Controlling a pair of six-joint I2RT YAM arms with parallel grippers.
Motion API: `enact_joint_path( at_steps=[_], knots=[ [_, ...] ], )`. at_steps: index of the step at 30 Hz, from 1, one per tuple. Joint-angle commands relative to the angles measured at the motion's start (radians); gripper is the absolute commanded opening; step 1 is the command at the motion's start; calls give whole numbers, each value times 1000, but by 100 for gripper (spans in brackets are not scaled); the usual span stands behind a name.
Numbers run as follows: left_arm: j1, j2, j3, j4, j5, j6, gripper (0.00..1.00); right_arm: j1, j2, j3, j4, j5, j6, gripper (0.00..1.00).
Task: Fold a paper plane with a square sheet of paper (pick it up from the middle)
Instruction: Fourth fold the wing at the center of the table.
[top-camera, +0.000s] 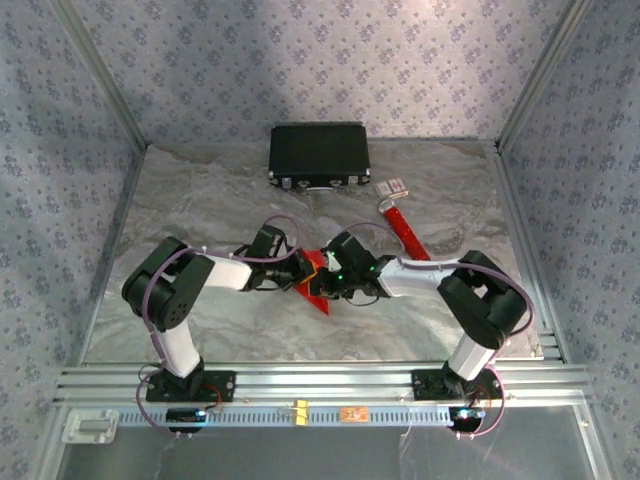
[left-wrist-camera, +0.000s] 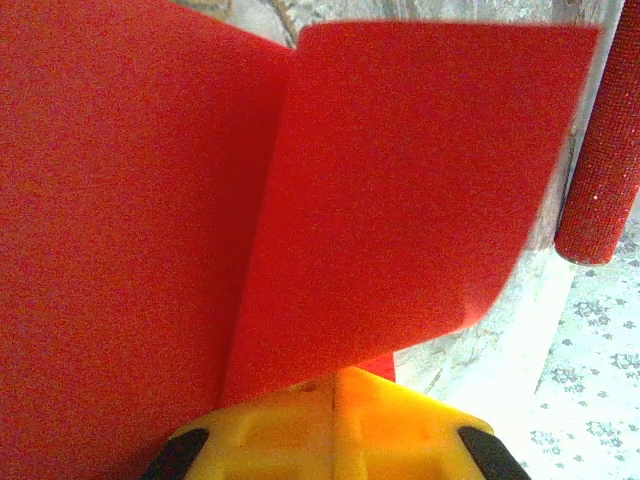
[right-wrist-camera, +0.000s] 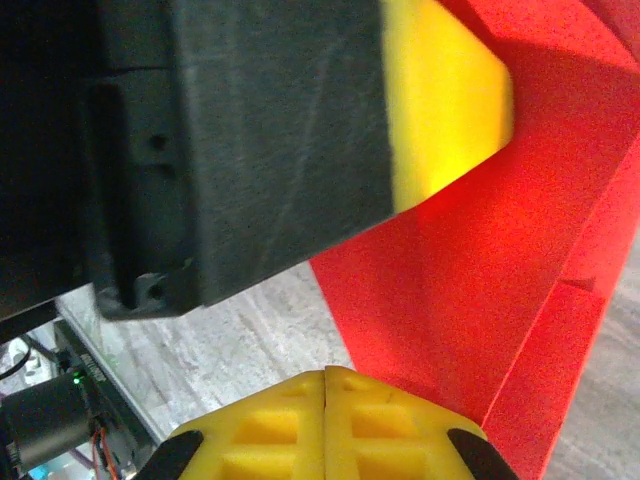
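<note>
The square sheet of paper (top-camera: 320, 298) is a creased bright red shape held up off the table between my two arms. Seen from the left wrist, the paper (left-wrist-camera: 400, 180) stands in two panels that meet at a fold, rising straight from the tip of my left gripper (left-wrist-camera: 335, 378), which is shut on its lower edge. The right wrist view shows the paper (right-wrist-camera: 470, 270) just right of my right gripper (right-wrist-camera: 326, 375). Its yellow fingers are pressed together, and a grip on the paper cannot be made out. From above, the left gripper (top-camera: 303, 272) and right gripper (top-camera: 332, 285) nearly touch.
A black case (top-camera: 318, 155) lies at the back of the marbled table (top-camera: 200, 200). A red stick-like tube (top-camera: 405, 228) with a white end lies diagonally right of centre, just beyond my right arm. Patterned walls enclose three sides and metal rails (top-camera: 320, 380) run along the near edge.
</note>
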Motion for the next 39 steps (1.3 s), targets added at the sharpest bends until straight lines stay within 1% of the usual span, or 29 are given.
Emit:
enact_joint_path(
  at_steps=[1, 7, 13, 24, 29, 36, 39],
  knots=[
    [-5, 13, -29, -113, -53, 7, 6, 3, 22, 24, -52, 22, -19, 7],
    [-6, 12, -16, -135, -55, 24, 6, 4, 16, -17, -37, 25, -6, 7],
    [-6, 15, -12, -138, -54, 29, 6, 4, 11, -70, 33, 8, 30, 7],
    [-1, 17, -12, -140, -53, 30, 6, 12, -13, -139, 70, 19, 65, 6],
    [4, 8, -6, -120, -32, 43, 8, 21, -20, -177, 98, 24, 88, 6],
    [6, 7, -1, -125, -30, 44, 8, 27, -47, -186, 108, 20, 110, 6],
    [9, 8, -2, -126, -29, 44, 8, 34, -81, -192, 131, 25, 110, 6]
  ],
)
